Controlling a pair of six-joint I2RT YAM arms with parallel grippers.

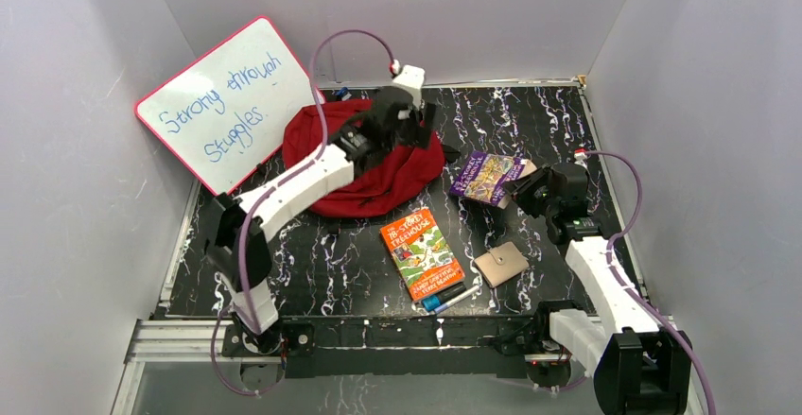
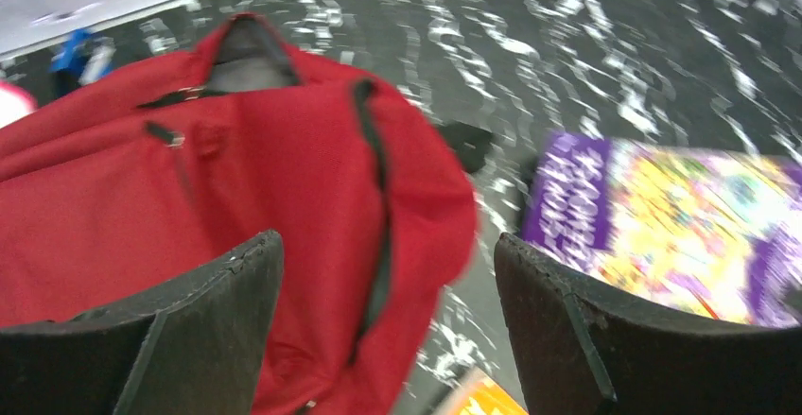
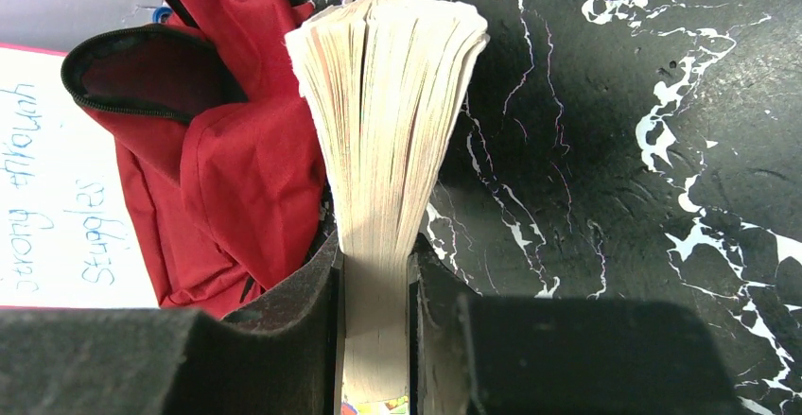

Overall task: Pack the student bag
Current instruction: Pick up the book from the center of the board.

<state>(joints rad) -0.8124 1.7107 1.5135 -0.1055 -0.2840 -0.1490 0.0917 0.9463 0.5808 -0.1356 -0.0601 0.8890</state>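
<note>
Soft dark-red fabric backpack (image 1: 409, 177) slumped near far edge of bench (image 1: 558, 122), left of centre, zip mouth gaping. My left gripper (image 1: 407, 124) hovers above it, fingers spread, empty; I judge it placed to hold mouth open. My right gripper (image 3: 376, 273) pinches thick purple-covered paperback (image 3: 388, 103) by one edge, pages fanning away from bag, seemingly ready for insertion.

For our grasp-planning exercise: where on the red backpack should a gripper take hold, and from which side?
On the red backpack, pinch the black-zippered rim of its open mouth from above: that lip stands raised and gaping off the limp fabric, so it probably pinches easily.
</note>
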